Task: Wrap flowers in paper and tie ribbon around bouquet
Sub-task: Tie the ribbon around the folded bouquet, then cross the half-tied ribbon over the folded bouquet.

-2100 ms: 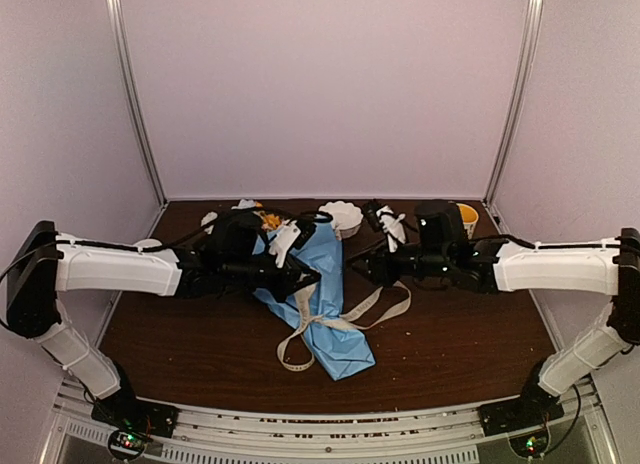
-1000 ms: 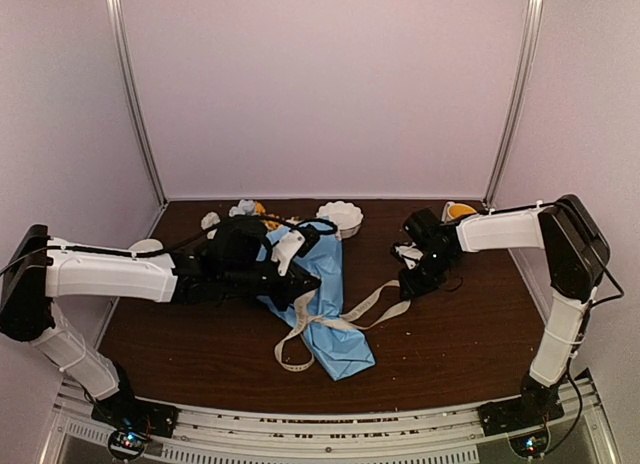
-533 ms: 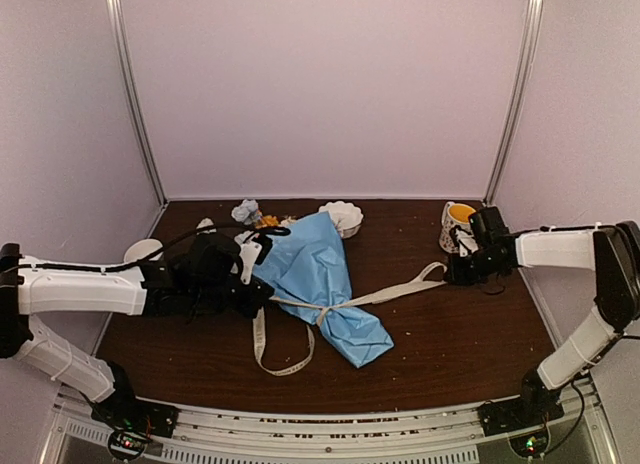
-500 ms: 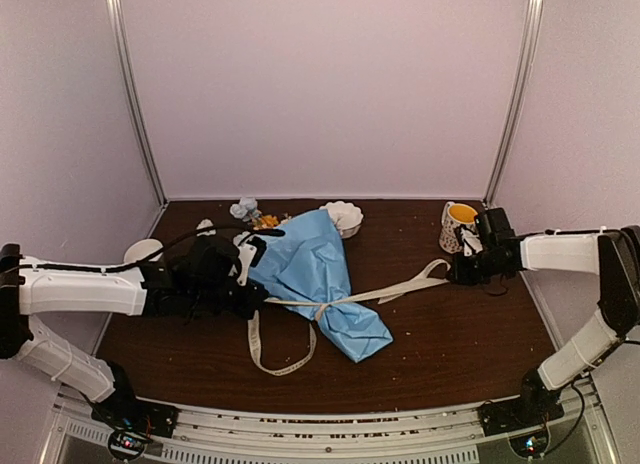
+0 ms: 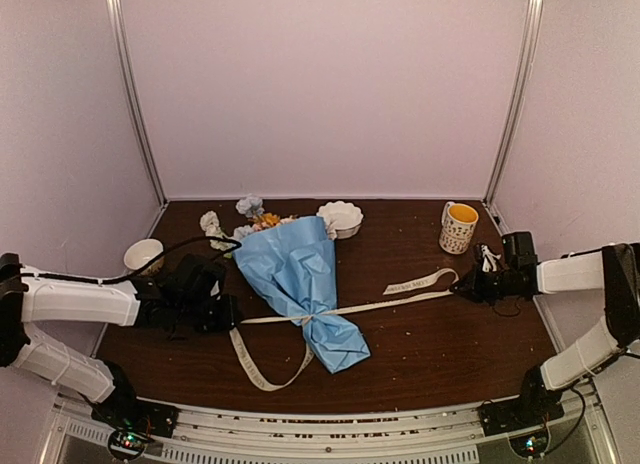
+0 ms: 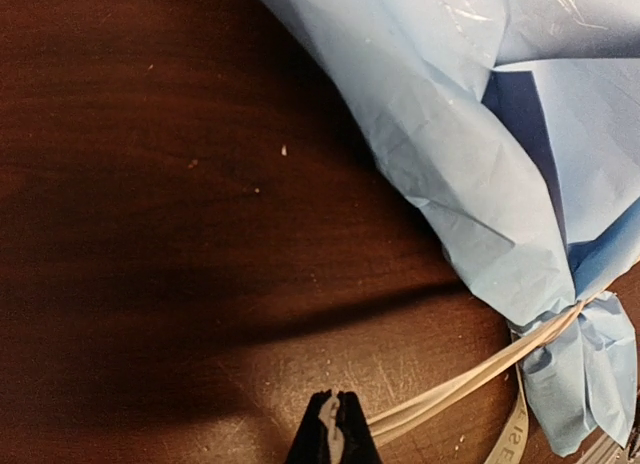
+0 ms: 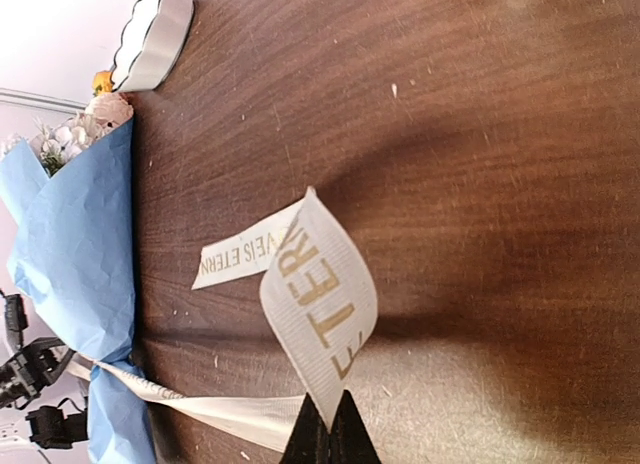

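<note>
Two ends of ribbon (image 5: 370,306) pinched: left gripper (image 6: 333,439) and right gripper (image 7: 327,424), bouquet (image 5: 300,279) between them.
Left jaws are clamped together on the ribbon just left of the bouquet. Right jaws are clamped on it near the table's (image 5: 420,364) right edge, with the printed tail curling beside them. The ribbon runs taut across the paper's (image 5: 285,259) narrow neck and wraps it. The bouquet lies mid-table, flowers (image 5: 250,212) at the far end near the bowl (image 5: 341,218). A mug (image 5: 459,227) stands far right.
</note>
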Available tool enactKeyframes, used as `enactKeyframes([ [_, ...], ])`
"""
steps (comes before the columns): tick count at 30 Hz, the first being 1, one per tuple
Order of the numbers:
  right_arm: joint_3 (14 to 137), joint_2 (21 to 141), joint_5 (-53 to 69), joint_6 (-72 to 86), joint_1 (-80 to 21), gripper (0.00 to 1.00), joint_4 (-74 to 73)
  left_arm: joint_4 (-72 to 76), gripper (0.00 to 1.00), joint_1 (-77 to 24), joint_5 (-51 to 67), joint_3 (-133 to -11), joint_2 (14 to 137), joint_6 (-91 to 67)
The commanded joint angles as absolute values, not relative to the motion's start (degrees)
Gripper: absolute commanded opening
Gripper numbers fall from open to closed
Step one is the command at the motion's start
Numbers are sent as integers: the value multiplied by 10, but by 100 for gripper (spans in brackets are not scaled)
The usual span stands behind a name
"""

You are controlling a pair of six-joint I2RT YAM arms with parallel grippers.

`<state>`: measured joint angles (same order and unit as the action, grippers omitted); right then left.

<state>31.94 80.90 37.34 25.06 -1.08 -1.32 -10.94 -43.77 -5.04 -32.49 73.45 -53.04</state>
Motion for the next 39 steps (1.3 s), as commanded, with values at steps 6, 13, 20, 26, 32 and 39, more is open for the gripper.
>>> enactKeyframes([
  [6,292,811,281,251,73,0,45,-261,0,-378,-136,-263,702,-568],
  [13,297,808,282,239,73,0,36,-264,0,-374,-149,-277,693,-533],
  [20,323,790,262,207,-2,0,-21,-141,0,-479,-150,-341,653,-350],
  [26,357,765,233,195,-104,0,-77,-53,0,-576,-136,-393,679,-224],
  [32,379,707,227,198,-187,0,-115,-43,0,-597,-120,-459,746,-134],
  [39,444,661,247,179,-273,0,-144,-24,0,-612,-104,-558,832,-34],
])
